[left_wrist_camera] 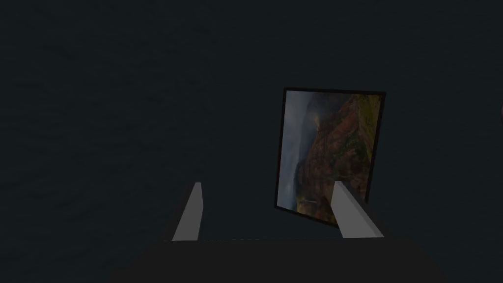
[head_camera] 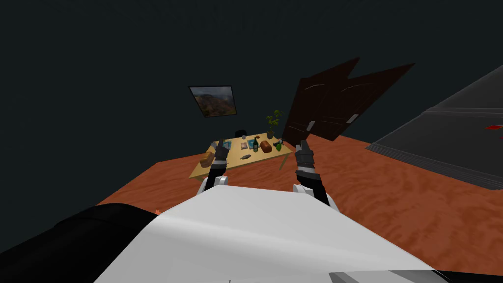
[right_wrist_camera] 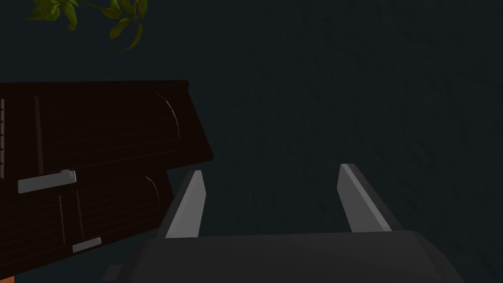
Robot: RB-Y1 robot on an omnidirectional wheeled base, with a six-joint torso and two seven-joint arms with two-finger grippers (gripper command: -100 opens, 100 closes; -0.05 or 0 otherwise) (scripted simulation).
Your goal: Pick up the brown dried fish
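A small, flat, grey-brown dried fish (head_camera: 244,157) lies near the front edge of a low light wooden table (head_camera: 267,157), some way ahead of me across the floor. Both arms are raised in front of my chest, well short of the table. My left gripper (head_camera: 220,143) (left_wrist_camera: 268,183) is open with nothing between its fingers. My right gripper (head_camera: 303,143) (right_wrist_camera: 271,169) is also open and empty. The fish sits between the two grippers' lines, closer to the left one.
The table also holds a brown loaf (head_camera: 265,146), a dark bottle (head_camera: 255,144), a green item (head_camera: 278,146), another brown lump (head_camera: 207,159), a book (head_camera: 244,146) and a potted plant (head_camera: 273,122). Dark double doors (head_camera: 334,105) stand behind on the right. Reddish wooden floor (head_camera: 383,191) lies between.
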